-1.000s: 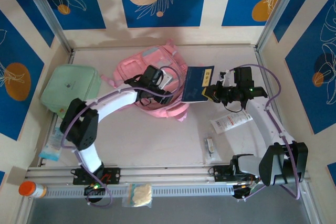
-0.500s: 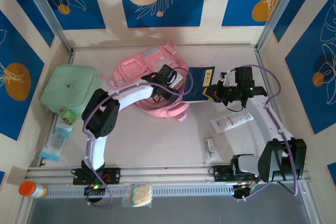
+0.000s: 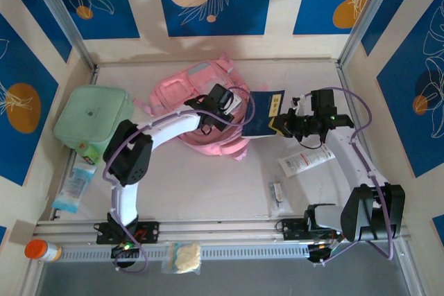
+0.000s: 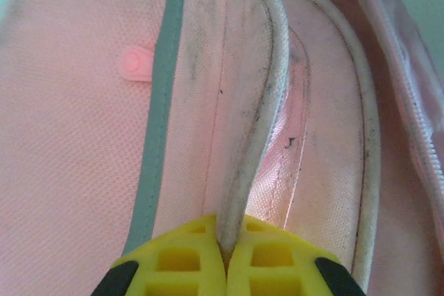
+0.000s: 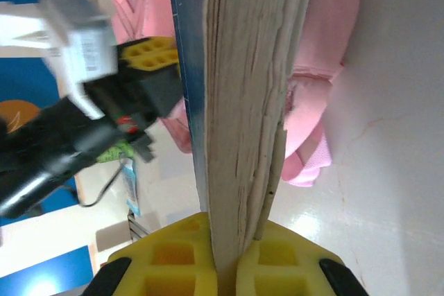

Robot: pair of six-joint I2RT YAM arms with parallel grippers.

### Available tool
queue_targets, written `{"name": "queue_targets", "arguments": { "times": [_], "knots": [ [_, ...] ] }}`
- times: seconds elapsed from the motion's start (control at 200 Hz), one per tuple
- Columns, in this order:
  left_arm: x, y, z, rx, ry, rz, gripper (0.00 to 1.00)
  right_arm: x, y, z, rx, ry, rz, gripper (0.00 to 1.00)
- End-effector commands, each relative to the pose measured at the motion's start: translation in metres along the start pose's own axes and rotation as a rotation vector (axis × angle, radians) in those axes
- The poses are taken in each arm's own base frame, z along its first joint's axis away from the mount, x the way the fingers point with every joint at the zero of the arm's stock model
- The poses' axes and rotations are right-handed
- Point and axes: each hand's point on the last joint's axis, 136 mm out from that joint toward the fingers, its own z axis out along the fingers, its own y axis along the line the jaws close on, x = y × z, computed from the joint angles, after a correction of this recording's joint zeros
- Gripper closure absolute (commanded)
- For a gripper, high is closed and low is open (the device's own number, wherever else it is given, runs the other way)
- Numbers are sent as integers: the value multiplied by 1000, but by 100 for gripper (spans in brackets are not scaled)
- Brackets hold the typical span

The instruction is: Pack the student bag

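Observation:
The pink student bag (image 3: 187,95) lies at the back middle of the table. My left gripper (image 3: 223,104) is shut on the bag's grey-white piped edge (image 4: 258,123), pinching it between yellow fingers (image 4: 173,261). My right gripper (image 3: 283,124) is shut on a thick blue-covered book (image 3: 262,114), held just right of the bag. In the right wrist view the book's page edges (image 5: 246,102) rise from between the fingers, with pink bag fabric (image 5: 309,116) behind and the left gripper (image 5: 142,57) beyond the cover.
A mint-green soft case (image 3: 94,117) sits at the left. A white packet (image 3: 305,161) and a small white item (image 3: 276,192) lie on the right. A blue-white pack (image 3: 75,188), an orange-capped bottle (image 3: 40,249) and a snack bag (image 3: 182,257) rest near the front edge.
The left gripper moved slightly over the right part of the bag and closed on its edge. The right gripper held the book almost still.

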Motion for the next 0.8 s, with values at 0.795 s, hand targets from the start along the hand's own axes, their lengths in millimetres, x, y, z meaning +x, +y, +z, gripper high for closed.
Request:
{"name": "queue_targets", "arguments": {
  "times": [0.795],
  "knots": [
    [-60,35,-183,-12,-326,-299,100,31,52,122,-273,333,-136,100]
  ]
}}
